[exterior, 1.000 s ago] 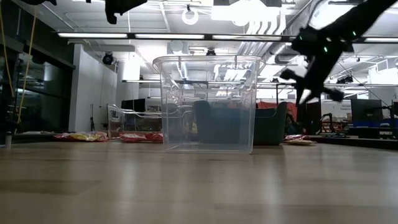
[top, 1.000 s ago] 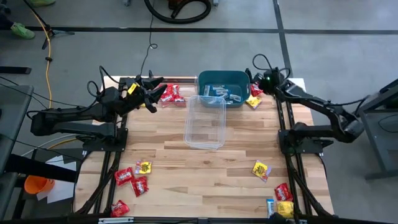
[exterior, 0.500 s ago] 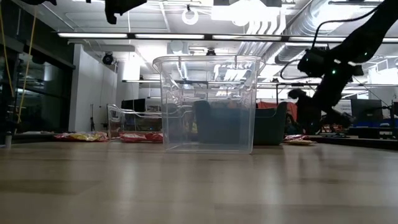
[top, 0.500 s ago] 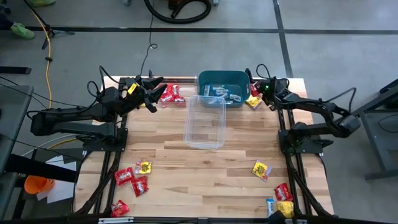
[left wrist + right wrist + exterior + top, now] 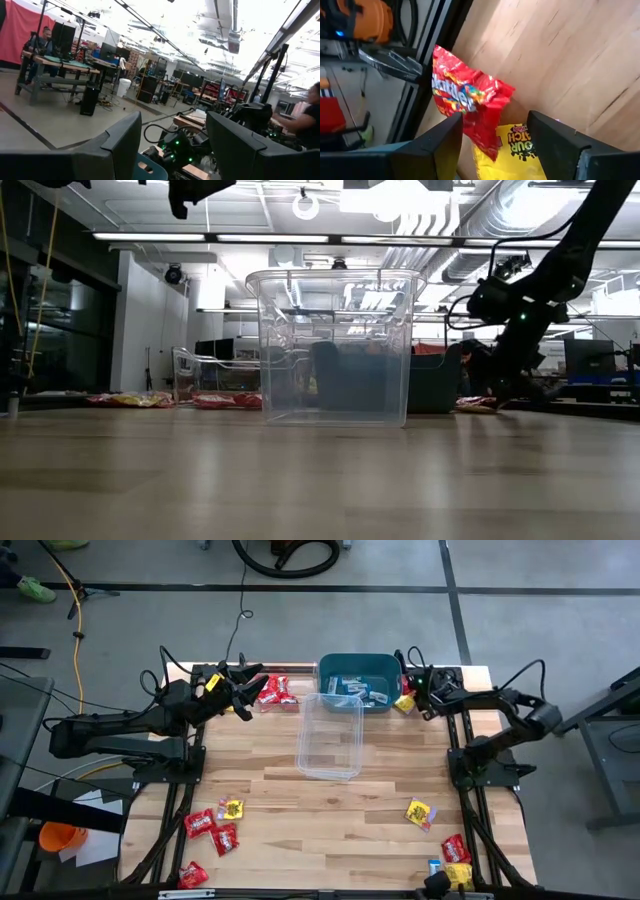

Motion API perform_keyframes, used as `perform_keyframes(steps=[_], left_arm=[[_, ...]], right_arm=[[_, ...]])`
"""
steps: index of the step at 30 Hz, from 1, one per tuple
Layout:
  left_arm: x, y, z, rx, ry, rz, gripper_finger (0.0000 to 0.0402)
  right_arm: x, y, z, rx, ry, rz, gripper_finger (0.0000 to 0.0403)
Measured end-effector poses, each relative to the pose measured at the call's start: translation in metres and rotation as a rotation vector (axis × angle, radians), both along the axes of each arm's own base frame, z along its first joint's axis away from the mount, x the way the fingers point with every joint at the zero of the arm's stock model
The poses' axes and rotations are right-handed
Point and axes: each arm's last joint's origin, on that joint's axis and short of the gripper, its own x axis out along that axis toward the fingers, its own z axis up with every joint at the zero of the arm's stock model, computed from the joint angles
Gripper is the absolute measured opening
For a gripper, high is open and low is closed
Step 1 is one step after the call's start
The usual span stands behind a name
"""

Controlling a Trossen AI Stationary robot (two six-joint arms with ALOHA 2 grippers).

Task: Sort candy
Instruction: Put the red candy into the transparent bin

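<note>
I judge the sorting only begun. Light blue packets [image 5: 352, 687] lie in the teal bin [image 5: 388, 667], while the clear tub [image 5: 330, 735] at mid-table looks empty.

My right gripper [image 5: 412, 692] is low at the table's far right corner beside the bin, jaws spread and holding nothing; between its fingers I see a red Skittles packet [image 5: 465, 102] partly over a yellow Sour Patch packet [image 5: 512, 150].

My left gripper [image 5: 243, 690] waits raised at the far left, fingers apart and empty, by a red pile [image 5: 274, 692].

More red and yellow candy [image 5: 215, 824] lies scattered along the near edge, unsorted.
</note>
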Motion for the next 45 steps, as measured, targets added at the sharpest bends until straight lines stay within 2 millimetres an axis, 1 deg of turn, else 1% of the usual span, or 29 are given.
perform_keyframes(steps=[3, 5, 7, 11, 12, 15, 17, 20, 26, 33, 36, 39, 42, 45], left_arm=[[0.0, 0.0, 0.0, -0.001, -0.001, 0.0, 0.0211], [0.0, 0.0, 0.0, -0.002, -0.001, -0.001, 0.0211], [0.0, 0.0, 0.0, -0.002, -0.001, -0.001, 0.0211], [0.0, 0.0, 0.0, -0.002, -0.001, -0.001, 0.0211], [0.0, 0.0, 0.0, -0.002, -0.001, -0.001, 0.0211], [0.0, 0.0, 0.0, -0.002, -0.002, -0.001, 0.0211], [0.0, 0.0, 0.0, -0.002, -0.002, -0.001, 0.0211], [0.0, 0.0, 0.0, -0.002, -0.002, -0.001, 0.0211], [0.0, 0.0, 0.0, -0.003, -0.003, -0.001, 0.0211], [0.0, 0.0, 0.0, -0.033, -0.021, -0.012, 0.0211], [0.0, 0.0, 0.0, -0.038, -0.024, -0.014, 0.0211], [0.0, 0.0, 0.0, -0.038, -0.023, -0.013, 0.0211], [0.002, 0.0, -0.002, -0.04, -0.013, -0.013, 0.0211], [0.007, 0.0, -0.004, -0.038, 0.006, -0.037, 0.0211]], right_arm=[[0.002, 0.001, -0.002, -0.003, 0.007, -0.035, 0.0205], [0.001, 0.002, -0.003, 0.01, 0.01, -0.046, 0.0176], [0.001, 0.003, -0.005, 0.027, 0.016, -0.057, 0.0132], [0.0, 0.007, -0.008, 0.049, 0.059, -0.059, 0.0028], [0.0, 0.007, -0.008, 0.051, 0.069, -0.059, 0.0014], [0.001, 0.008, -0.008, 0.041, 0.085, -0.059, 0.0014], [0.0, 0.01, -0.006, 0.034, 0.092, -0.045, 0.0006], [0.002, 0.011, 0.004, -0.029, 0.111, 0.0, 0.0003], [-0.002, 0.017, 0.041, -0.215, 0.129, 0.059, 0.0001], [-0.016, 0.034, 0.094, -0.485, 0.099, 0.126, 0.0], [-0.021, 0.045, 0.117, -0.624, 0.036, 0.204, 0.0], [-0.02, 0.06, 0.136, -0.752, -0.053, 0.336, 0.0], [-0.016, 0.075, 0.148, -0.824, -0.156, 0.458, 0.0], [-0.008, 0.088, 0.155, -0.873, -0.252, 0.559, 0.0]])
